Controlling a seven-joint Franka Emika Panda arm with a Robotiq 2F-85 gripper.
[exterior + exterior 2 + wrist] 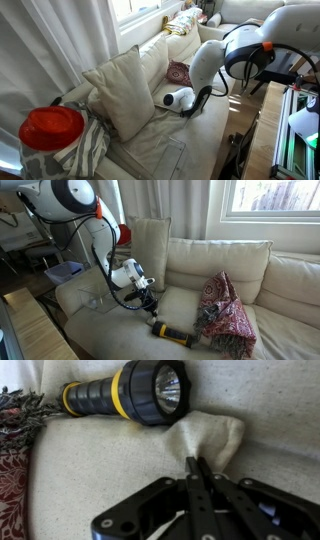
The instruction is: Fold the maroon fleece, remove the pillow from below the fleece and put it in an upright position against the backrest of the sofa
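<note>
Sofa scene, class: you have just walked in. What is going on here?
The arm's gripper is shut, pinching up a peak of off-white fabric on the sofa seat, beside a flashlight. That fabric is a pillow corner. The fleece sits bunched farther along the seat, apart from the gripper. A big pillow leans upright against the backrest.

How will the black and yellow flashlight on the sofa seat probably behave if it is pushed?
The flashlight is round and lies on its side, so it would likely roll, curving because its head is wider. It looks rigid, so it probably will not bend. The soft seat cushion may slow it.
</note>
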